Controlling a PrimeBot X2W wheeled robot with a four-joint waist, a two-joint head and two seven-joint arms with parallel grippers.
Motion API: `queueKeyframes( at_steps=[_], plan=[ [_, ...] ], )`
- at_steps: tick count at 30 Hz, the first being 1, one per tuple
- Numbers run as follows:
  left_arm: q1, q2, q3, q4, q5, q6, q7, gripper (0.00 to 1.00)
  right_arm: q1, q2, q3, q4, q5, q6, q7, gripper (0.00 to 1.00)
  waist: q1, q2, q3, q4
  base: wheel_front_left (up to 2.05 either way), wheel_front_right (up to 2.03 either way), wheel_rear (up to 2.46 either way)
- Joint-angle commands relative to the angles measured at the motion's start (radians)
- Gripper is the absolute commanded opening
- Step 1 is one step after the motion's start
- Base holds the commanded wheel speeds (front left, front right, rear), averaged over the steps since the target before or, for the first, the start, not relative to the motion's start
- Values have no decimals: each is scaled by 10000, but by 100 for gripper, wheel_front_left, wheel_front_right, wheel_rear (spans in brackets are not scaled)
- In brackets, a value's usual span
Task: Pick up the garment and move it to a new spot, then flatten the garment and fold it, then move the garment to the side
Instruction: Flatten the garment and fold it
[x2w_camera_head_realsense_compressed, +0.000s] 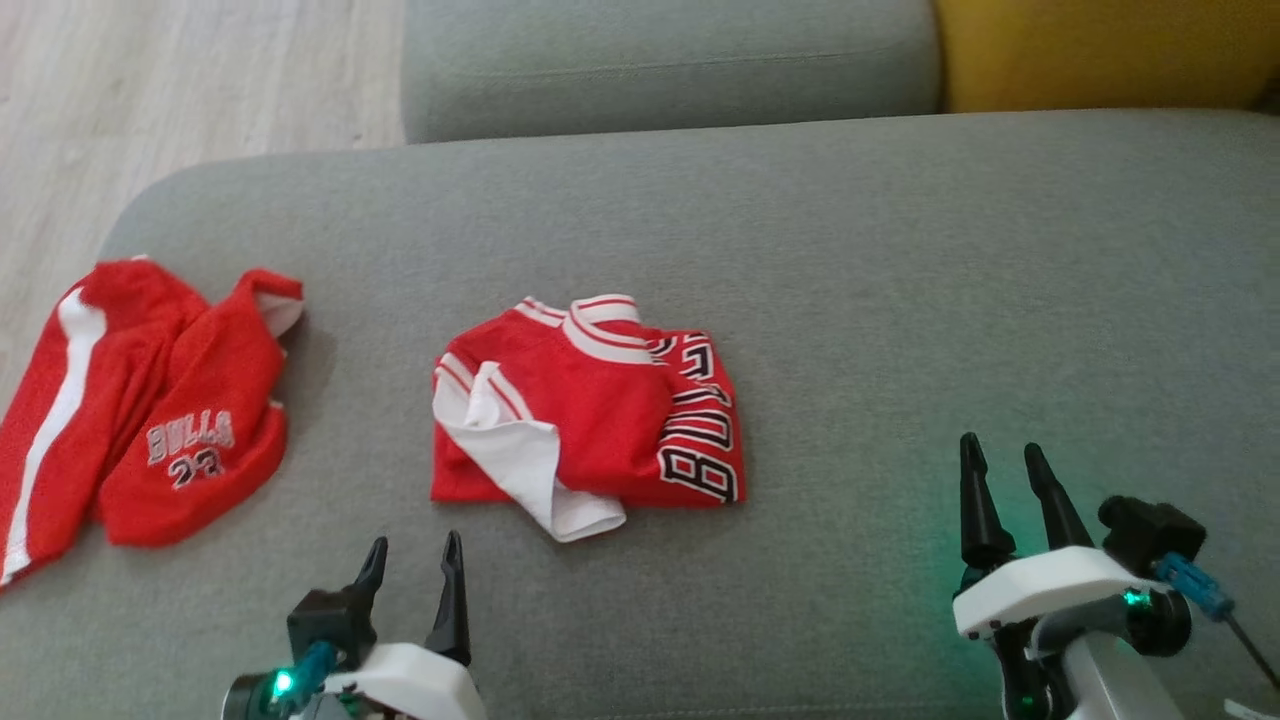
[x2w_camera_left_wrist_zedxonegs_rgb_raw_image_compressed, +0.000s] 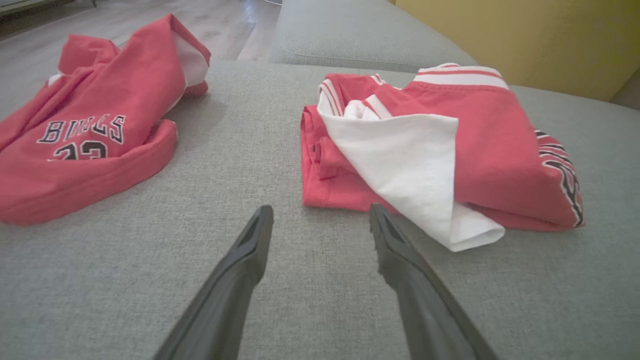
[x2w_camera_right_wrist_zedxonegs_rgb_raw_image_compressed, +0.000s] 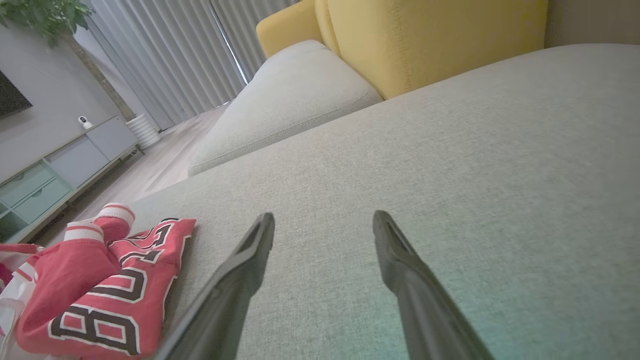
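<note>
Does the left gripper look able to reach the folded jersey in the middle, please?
Probably yes: the left gripper is open, and just bare grey cushion lies between it and the folded jersey.

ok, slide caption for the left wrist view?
Open left gripper above the grey sofa cushion, facing a loosely folded red jersey; a second red Bulls garment lies further left.

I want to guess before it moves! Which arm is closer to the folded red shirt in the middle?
Probably left: the left end effector is open just before the folded shirt; the right end effector is open, farther off beside it.
</note>
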Motion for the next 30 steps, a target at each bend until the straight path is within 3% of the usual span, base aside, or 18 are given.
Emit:
queueKeyframes(
  at_steps=[1, 12, 21, 30],
  plan=[
    [-235, 26, 409, -374, 84, 60, -124, 100, -200, 25, 269, -354, 26, 65, -108, 100, 0, 0, -68, -133, 0, 0, 0],
    [-274, 26, 346, -505, 91, 51, -124, 100, -193, 26, 434, -462, 53, 65, -108, 100, 0, 0, 173, -77, 0, 0, 0],
    [-621, 26, -80, -472, -147, -54, -124, 100, -1622, 26, 1938, -737, 282, 65, 818, 100, 0, 0, 707, 913, 0, 0, 0],
    [-883, 26, -477, -432, -346, -62, -124, 100, -3587, 26, 3447, -736, 675, 65, 2461, 100, 0, 0, 1146, 2086, 0, 0, 0]
  ],
)
